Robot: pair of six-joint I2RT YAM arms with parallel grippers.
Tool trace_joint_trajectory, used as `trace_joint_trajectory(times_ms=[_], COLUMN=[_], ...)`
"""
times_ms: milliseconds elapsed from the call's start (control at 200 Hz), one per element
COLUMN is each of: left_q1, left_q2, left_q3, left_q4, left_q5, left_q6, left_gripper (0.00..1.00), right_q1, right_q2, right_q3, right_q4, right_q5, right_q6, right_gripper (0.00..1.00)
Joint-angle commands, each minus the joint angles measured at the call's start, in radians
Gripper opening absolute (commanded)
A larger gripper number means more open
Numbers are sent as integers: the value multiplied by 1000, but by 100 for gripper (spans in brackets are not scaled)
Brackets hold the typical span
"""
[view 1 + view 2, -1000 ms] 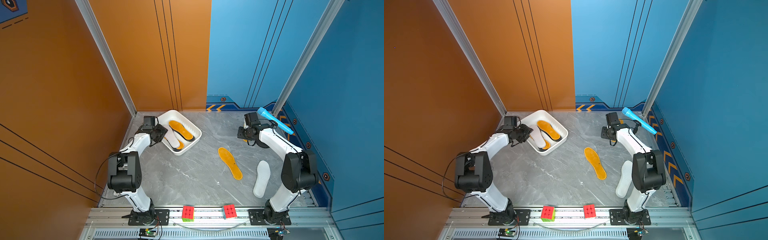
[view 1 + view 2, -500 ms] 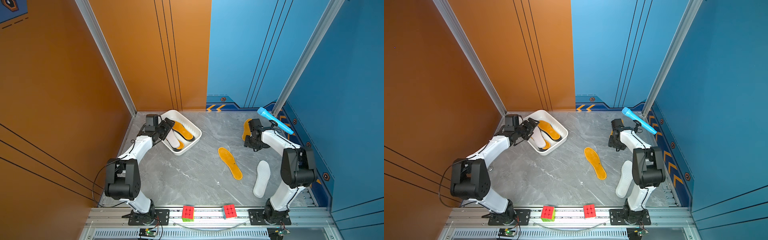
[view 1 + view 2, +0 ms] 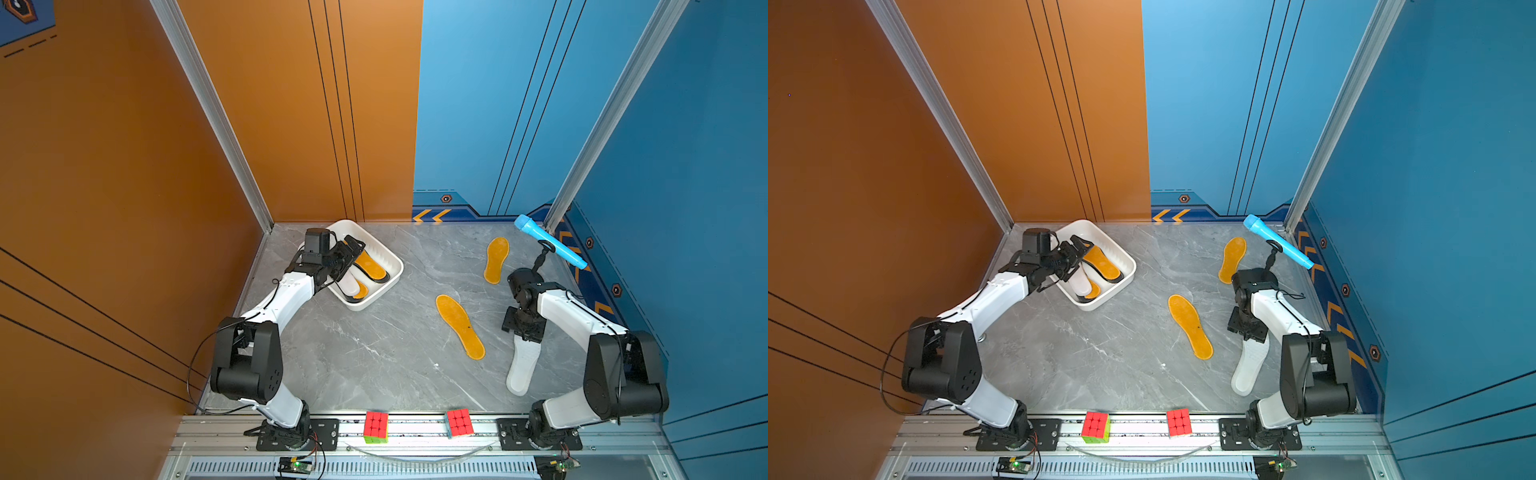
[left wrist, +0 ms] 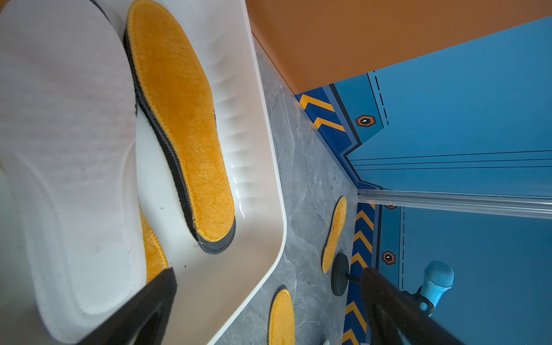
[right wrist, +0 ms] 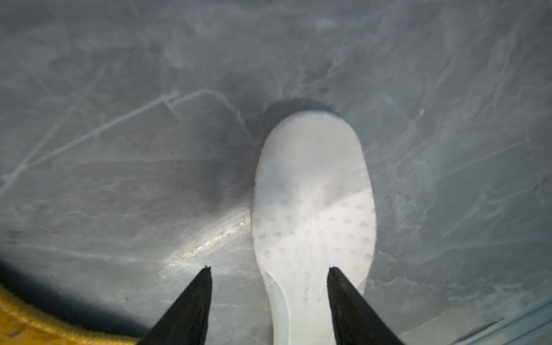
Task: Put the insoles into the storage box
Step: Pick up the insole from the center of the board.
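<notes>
Left claw [image 3: 347, 259] gapes wide — right claw [image 3: 524, 332] points downward, jaws parted.

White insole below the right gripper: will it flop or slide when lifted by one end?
Probably floppy: the white insole is thin and long, so its free end should droop. Flat on the smooth table, it may slide before the jaws catch it.

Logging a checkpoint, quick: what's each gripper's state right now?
Left gripper: open, holding nothing, at the box.
Right gripper: open, holding nothing, just above the white insole on the table.
</notes>
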Motion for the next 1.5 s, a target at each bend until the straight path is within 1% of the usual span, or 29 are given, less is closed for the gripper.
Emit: trace_joint_trajectory(times_ms=[0, 145, 235, 300, 420, 511, 616, 661, 901, 956, 1026, 1091, 1231, 1362, 1497], left_q1=[2, 0, 0, 1, -2, -3, -5, -6, -9, -10, -13, -21, -57, -111, -174], left_q2=[-11, -9, -9, -10, -17, -22, -29, -33, -49, -50, -45, -40, -17, 23, 57], left_q3=[-1, 3, 2, -1, -4, -7, -9, -12, -27, -27, -27, -30, -35, -17, 61], left_q4=[16, 12, 13, 12, 0, -10, -20, -21, -25, -27, -30, -27, 5, 63, 106], left_q5=[23, 21, 23, 25, 17, 15, 12, 11, 4, 3, 4, 8, 17, 33, 40], left_q6=[22, 26, 30, 33, 42, 48, 53, 53, 56, 59, 62, 67, 62, 48, 70], left_gripper=[98, 98, 97, 98, 98, 98, 98, 98, 98, 98, 98, 98, 98, 98, 98], right_q1=[16, 39, 54, 63, 68, 72, 74, 75, 89, 101, 141, 200, 288, 342, 416], right_q2=[-9, 20, 55, 76, 107, 126, 118, 107, -5, -45, -111, -170, -264, -280, -244], right_q3=[-36, -54, -58, -63, -70, -70, -70, -68, -42, -39, -35, -25, 12, 54, 117], right_q4=[-45, -30, -20, -8, 20, 30, 47, 58, 100, 124, 170, 207, 312, 397, 465], right_q5=[-11, -13, -14, -21, -39, -47, -43, -45, -43, -65, -95, -108, -111, -115, -107], right_q6=[60, 78, 78, 79, 73, 66, 51, 40, -58, -100, -160, -209, -247, -275, -341], right_gripper=[60, 54, 47, 44, 29, 21, 5, 0, 0, 0, 0, 0, 0, 0, 0])
